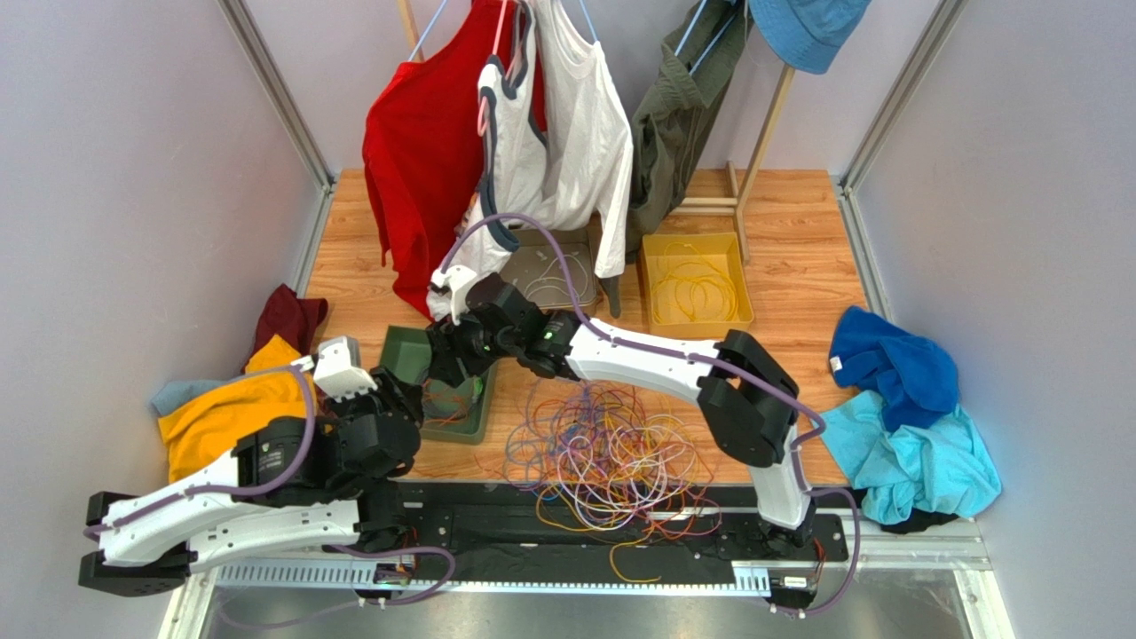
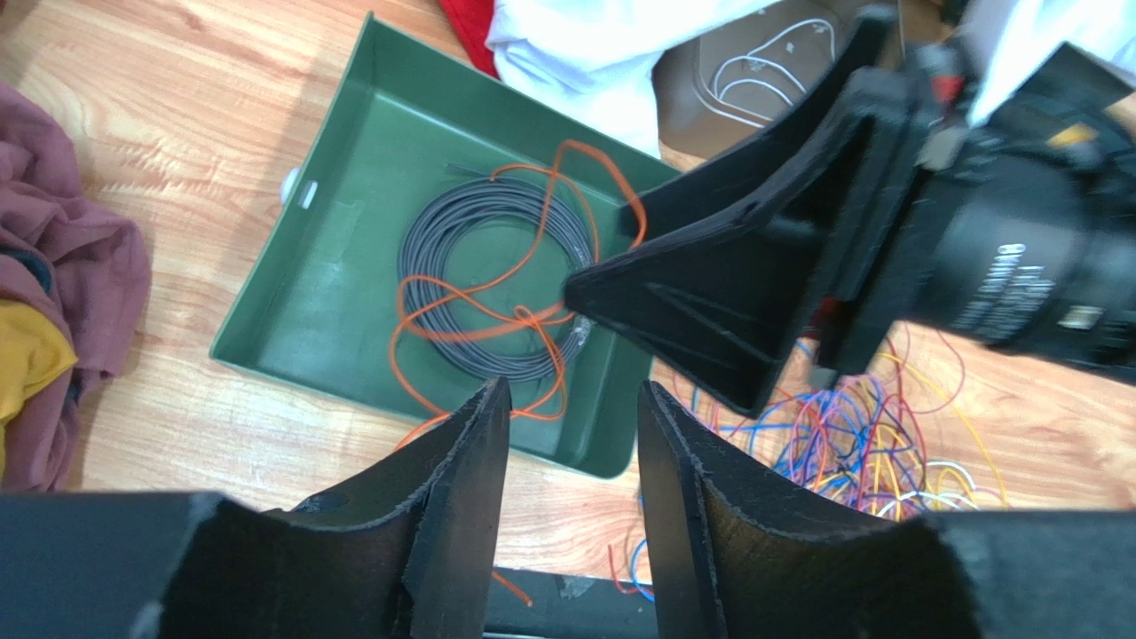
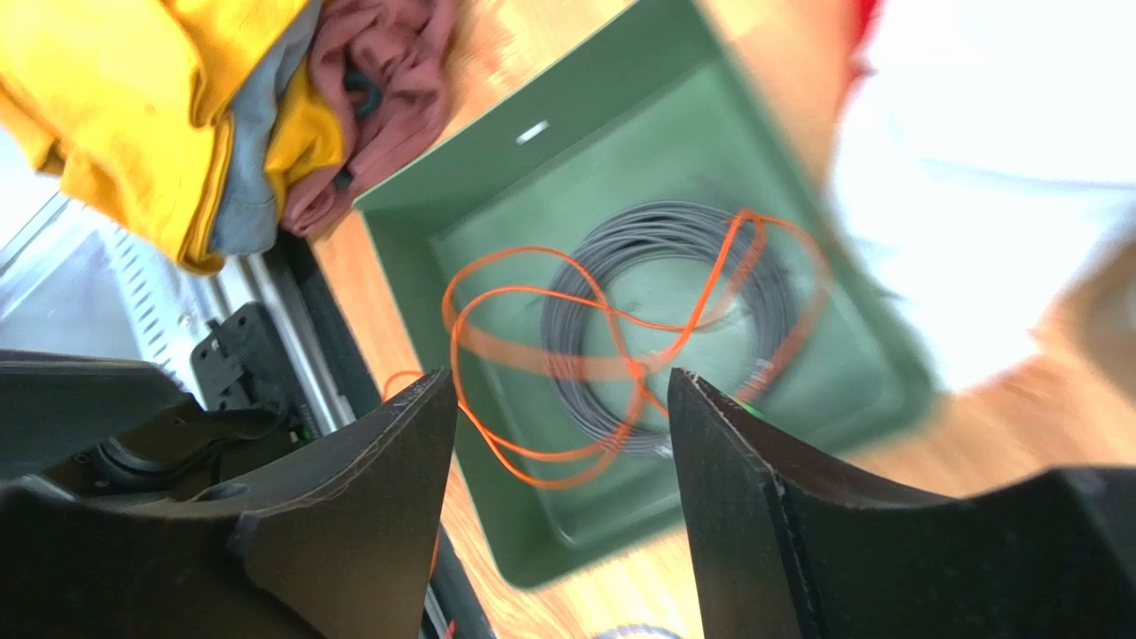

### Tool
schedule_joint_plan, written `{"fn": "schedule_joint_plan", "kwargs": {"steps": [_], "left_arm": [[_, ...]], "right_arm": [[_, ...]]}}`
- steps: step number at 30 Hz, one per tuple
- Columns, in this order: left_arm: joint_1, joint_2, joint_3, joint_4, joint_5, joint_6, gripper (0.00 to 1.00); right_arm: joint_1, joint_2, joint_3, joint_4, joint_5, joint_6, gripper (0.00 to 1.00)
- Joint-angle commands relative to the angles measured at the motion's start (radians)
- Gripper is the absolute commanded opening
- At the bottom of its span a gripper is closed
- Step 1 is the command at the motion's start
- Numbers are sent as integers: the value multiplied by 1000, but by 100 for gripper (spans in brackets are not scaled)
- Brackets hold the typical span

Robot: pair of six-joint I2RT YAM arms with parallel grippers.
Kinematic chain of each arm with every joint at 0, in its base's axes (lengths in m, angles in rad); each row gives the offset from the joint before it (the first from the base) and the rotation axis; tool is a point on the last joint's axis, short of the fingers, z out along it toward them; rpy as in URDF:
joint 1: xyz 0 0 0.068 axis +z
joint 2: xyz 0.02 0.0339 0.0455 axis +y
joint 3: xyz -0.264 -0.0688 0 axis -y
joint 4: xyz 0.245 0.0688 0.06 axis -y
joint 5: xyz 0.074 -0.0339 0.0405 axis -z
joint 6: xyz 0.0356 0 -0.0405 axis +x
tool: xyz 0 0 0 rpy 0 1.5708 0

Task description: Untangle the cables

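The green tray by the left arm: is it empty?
No, the green tray holds a coiled grey cable with a loose orange cable looped over it.

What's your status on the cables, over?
Left gripper and right gripper open, empty, at green tray. Orange cable in tray, across grey coil. Main snarl tangled near arm bases. Arms crowd each other.

One view high overhead, facing down; both wrist views close above the shared green tray [image 2: 340, 253].
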Motion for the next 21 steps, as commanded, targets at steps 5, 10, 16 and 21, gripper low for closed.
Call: {"fn": "schedule_joint_plan", "kwargs": {"steps": [5, 10, 16, 21], "left_arm": [[14, 69, 33, 126, 21, 70, 53], [49, 112, 6, 198, 90, 122, 60], [256, 140, -92, 385, 373, 285, 64], [371, 164, -139, 424, 468, 306, 65]], "right_arm": [[5, -253, -81, -88, 279, -69, 68], [4, -334, -151, -109, 296, -61, 70], [10, -556, -363, -36, 300, 43, 67], [28, -760, -558, 10, 299, 80, 65]]}}
